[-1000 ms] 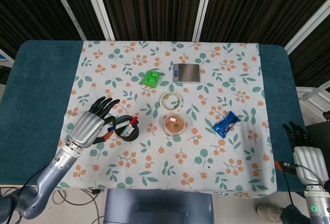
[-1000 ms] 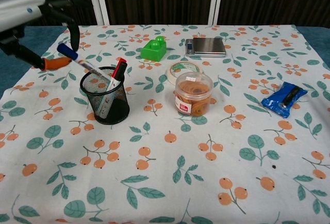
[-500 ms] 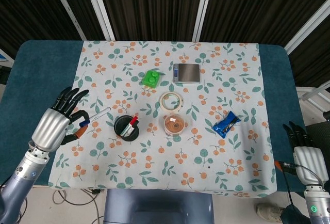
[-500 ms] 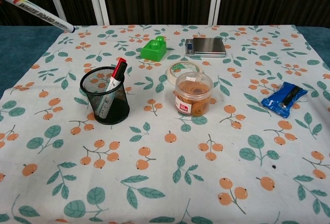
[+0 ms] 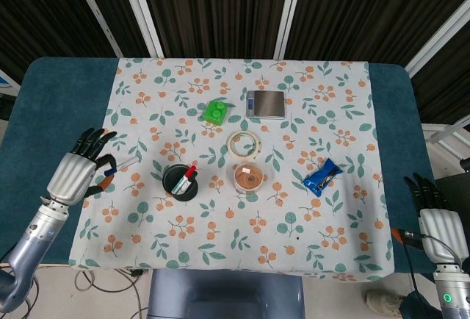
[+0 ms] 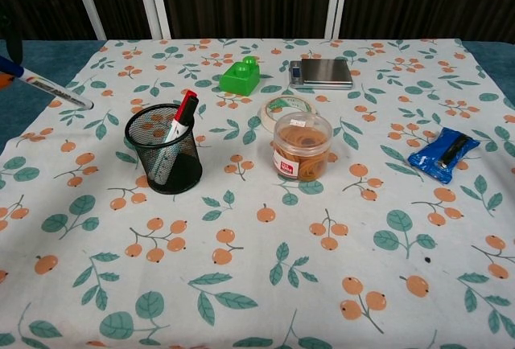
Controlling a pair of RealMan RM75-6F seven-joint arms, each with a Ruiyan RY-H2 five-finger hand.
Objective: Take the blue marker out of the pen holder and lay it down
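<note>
Blue marker (image 5: 120, 167) is already clear of the pen holder (image 5: 179, 182) and sits in the left hand (image 5: 73, 176), pinched at its capped end while the other fingers stay spread. In the chest view the marker (image 6: 48, 89) shows as a pale barrel slanting down from the left edge, its free tip over the left margin of the flowered cloth (image 6: 265, 244); whether that tip touches the cloth I cannot tell. Its long axis runs roughly from the hand toward the holder, blue end by the hand and bare tip pointing inward and a little away from the robot. The holder stands well apart to the right of that tip, with a red marker (image 6: 181, 116) leaning in it, so lowering the pen should not foul it. My reading is that the extraction is done and only the laying down is left: the hand needs to bring the barrel level with the surface (image 5: 51, 113) and let go, and since the pen is tilted tip-low, the tip would meet the cloth first and the barrel could roll once freed. Beyond the holder lie a tape roll (image 5: 243, 144), a clear tub (image 5: 248, 178), a green block (image 5: 215, 112), a small scale (image 5: 265, 104) and a blue packet (image 5: 322, 177). The right hand (image 5: 438, 220) hangs off the near right corner, far from the pen, fingers extended and holding nothing.
</note>
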